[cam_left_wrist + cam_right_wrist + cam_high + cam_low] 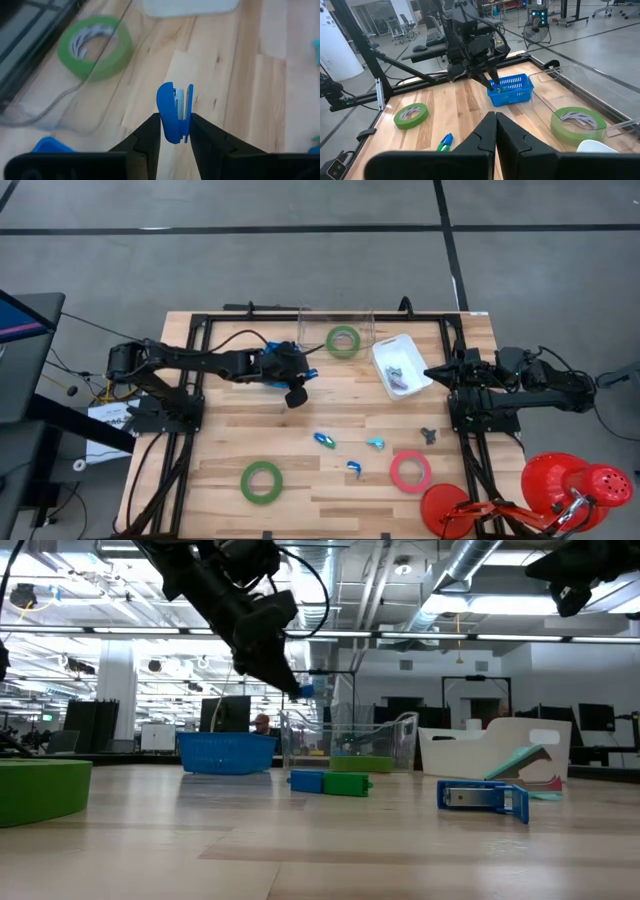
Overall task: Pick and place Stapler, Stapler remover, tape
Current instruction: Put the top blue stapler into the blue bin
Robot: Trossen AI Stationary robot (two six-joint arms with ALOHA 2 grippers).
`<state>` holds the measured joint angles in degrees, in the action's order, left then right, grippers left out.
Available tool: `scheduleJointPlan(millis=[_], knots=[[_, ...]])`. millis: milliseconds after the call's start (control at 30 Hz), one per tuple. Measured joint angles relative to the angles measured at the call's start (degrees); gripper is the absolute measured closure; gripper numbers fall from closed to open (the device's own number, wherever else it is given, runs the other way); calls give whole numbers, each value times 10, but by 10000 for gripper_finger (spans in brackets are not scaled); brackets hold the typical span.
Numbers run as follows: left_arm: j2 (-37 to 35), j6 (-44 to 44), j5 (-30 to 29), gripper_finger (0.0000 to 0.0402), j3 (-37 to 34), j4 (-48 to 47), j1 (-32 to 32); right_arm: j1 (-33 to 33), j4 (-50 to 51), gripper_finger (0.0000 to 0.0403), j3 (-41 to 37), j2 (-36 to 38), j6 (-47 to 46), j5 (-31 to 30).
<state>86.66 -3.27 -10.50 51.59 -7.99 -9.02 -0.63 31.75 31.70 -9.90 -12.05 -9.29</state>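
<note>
Wooden planks make the surface [230,430], with a black frame running along its edges and grey floor all around it. Above the back-left part, the left tool [175,131] hangs in the air and grasps a small blue stapler [174,113] between its two dark fingers; the stapler's long axis runs straight out from the fingertips, toward the white bin, with the green roll of tape [343,341] off to the left in a clear tray [368,328] at the back edge. A blue basket [510,90] sits on the surface just beside this tool. The white bin [401,365] stands to the right of the clear tray and holds some small dark items. The right tool [496,131] waits above the right side, close to the white bin, with its fingers pressed together on nothing. A second green roll of tape [261,481] lies flat near the front-left, and the pinkish-red roll [410,470] lies flat at the front-right. Between them rest three small blue and teal pieces [349,446], and a little dark piece [429,434] lies near the right frame. The middle of the surface, in front of the blue basket, is bare wood. One red lamp stands at the front-right corner.
</note>
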Motion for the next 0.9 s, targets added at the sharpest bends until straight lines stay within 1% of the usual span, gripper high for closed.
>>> scheduleJointPlan(millis=[167,333,433,567,733,900], knots=[[-23,0,-2,310,0,-60,-1,0,0,403,0,0,0,0],[-64,0,-37,310,0,-116,-4,0,0,403,0,0,0,0],[-88,0,-48,310,0,-137,-12,0,0,403,0,0,0,0],[-110,-1,-49,310,0,-145,-30,0,0,403,0,0,0,0],[-113,-2,-49,310,0,-170,-57,0,0,403,0,0,0,0],[-96,-7,-49,310,-1,-208,-77,0,0,403,0,0,0,0]])
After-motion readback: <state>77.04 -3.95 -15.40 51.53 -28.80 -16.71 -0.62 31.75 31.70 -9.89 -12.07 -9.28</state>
